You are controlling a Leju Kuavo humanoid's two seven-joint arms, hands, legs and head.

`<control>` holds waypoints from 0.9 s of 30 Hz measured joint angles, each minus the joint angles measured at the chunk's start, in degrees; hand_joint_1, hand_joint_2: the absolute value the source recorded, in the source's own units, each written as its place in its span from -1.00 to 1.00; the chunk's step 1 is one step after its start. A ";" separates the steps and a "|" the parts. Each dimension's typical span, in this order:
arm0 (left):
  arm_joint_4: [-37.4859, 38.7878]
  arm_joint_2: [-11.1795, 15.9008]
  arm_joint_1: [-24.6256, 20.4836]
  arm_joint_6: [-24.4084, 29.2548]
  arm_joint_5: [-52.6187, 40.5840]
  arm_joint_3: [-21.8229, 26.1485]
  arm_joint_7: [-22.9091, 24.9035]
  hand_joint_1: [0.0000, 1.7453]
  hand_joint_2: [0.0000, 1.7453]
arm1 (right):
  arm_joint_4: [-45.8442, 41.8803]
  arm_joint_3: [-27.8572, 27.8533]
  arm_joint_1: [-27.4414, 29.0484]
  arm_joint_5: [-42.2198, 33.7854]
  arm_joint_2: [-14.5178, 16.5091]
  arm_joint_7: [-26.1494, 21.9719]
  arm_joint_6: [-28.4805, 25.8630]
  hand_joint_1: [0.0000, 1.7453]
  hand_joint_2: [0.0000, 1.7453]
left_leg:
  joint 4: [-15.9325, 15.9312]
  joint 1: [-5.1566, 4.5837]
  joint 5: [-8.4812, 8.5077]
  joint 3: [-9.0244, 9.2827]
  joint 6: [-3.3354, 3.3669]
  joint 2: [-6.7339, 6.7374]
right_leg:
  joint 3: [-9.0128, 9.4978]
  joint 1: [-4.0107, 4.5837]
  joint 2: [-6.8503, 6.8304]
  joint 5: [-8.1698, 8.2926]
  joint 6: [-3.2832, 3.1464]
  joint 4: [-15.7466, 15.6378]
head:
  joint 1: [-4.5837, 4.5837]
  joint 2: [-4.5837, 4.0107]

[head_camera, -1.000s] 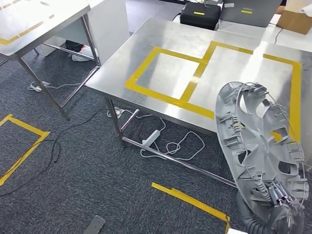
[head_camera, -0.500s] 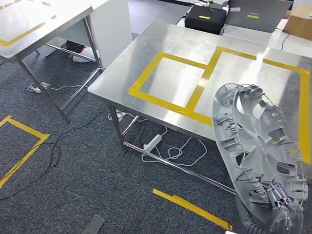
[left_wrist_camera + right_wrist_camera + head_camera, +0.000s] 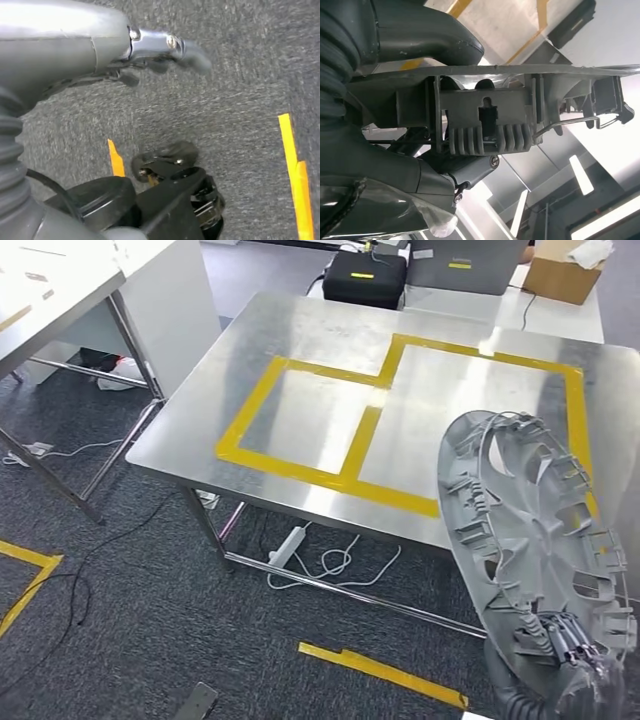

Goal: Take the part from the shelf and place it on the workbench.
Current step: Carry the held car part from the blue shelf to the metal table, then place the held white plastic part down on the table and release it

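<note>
- The right hand (image 3: 581,665) grasps the grey part (image 3: 528,540) by its lower rim, holding it upright over the near right corner of the steel bench (image 3: 340,330).
- The left hand (image 3: 151,55) hangs above grey carpet (image 3: 234,75), fingers (image 3: 192,50) blurred; grip unclear.

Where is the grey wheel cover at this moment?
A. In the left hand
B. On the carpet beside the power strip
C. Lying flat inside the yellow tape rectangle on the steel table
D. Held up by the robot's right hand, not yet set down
D: the right hand grips the wheel cover by its lower rim, tilted upright before the steel table.
</note>
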 joint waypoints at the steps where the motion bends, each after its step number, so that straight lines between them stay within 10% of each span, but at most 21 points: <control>1: 0.01 -0.01 0.02 -0.05 -0.14 0.06 -0.02 -1.00 1.00 | -0.01 -0.04 0.05 -0.10 0.01 -0.07 -0.01 1.00 1.00 | -0.48 -0.18 -0.24 0.19 0.53 0.25 | 0.26 -0.10 0.30 0.04 0.39 0.12 | -0.06 0.00; 4: 0.01 -0.07 -0.36 -0.16 -0.52 0.18 -0.11 -1.00 1.00 | -0.03 -0.14 0.28 -0.43 0.02 -0.38 0.01 1.00 1.00 | -1.67 -0.04 0.31 2.13 1.78 1.11 | -0.49 -0.02 -1.65 -0.80 1.11 2.35 | 0.11 0.00; 8: 0.02 -0.08 -0.50 -0.25 -0.76 0.57 -0.15 -1.00 1.00 | -0.02 -0.24 -0.10 -0.66 0.02 -0.66 0.07 1.00 1.00 | -2.04 -0.23 -0.55 3.16 2.42 2.30 | -8.34 0.18 -4.90 -4.99 1.74 13.94 | 0.37 0.00; 10: 0.03 -0.09 -0.33 -0.28 -0.80 0.64 -0.15 -1.00 1.00 | -0.01 -0.28 -0.01 -0.72 0.02 -0.66 0.13 1.00 1.00 | -2.03 -0.33 -1.21 3.85 2.40 2.71 | -9.78 0.21 -5.04 -2.83 1.79 13.61 | 0.36 0.00; 13: 0.03 -0.14 -0.44 -0.38 -1.01 0.73 -0.15 -1.00 1.00 | 0.01 -0.40 0.02 -0.83 0.02 -0.73 0.26 1.00 1.00 | -2.12 -0.40 -2.26 5.27 2.06 2.97 | -6.70 0.57 -5.45 3.36 1.05 4.10 | 0.32 0.00; 18: 0.03 -0.20 -0.62 -0.57 -1.39 1.23 -0.15 -1.00 1.00 | -0.12 -0.69 0.16 -0.99 0.02 -1.05 0.60 1.00 1.00 | -0.92 -0.52 -2.53 5.50 0.54 3.32 | -4.37 0.90 -5.60 3.83 -0.62 -0.21 | 0.26 0.00; 24: 0.03 -0.19 -0.81 -0.67 -1.76 1.79 -0.15 -1.00 1.00 | -0.13 -0.76 0.10 -1.03 0.02 -1.08 0.99 1.00 1.00 | 14.29 0.02 -8.22 -3.40 -0.79 3.39 | -1.72 0.53 -5.53 2.39 -1.61 -0.83 | -0.12 0.00; 27: 0.03 -0.14 -0.71 -0.70 -1.95 2.13 -0.15 -1.00 1.00 | -0.11 -0.78 0.20 -1.07 0.03 -1.01 1.13 1.00 1.00 | 7.65 0.22 -2.02 -2.18 -0.75 3.42 | -0.21 0.47 -5.36 1.25 -1.19 -0.83 | -0.13 0.00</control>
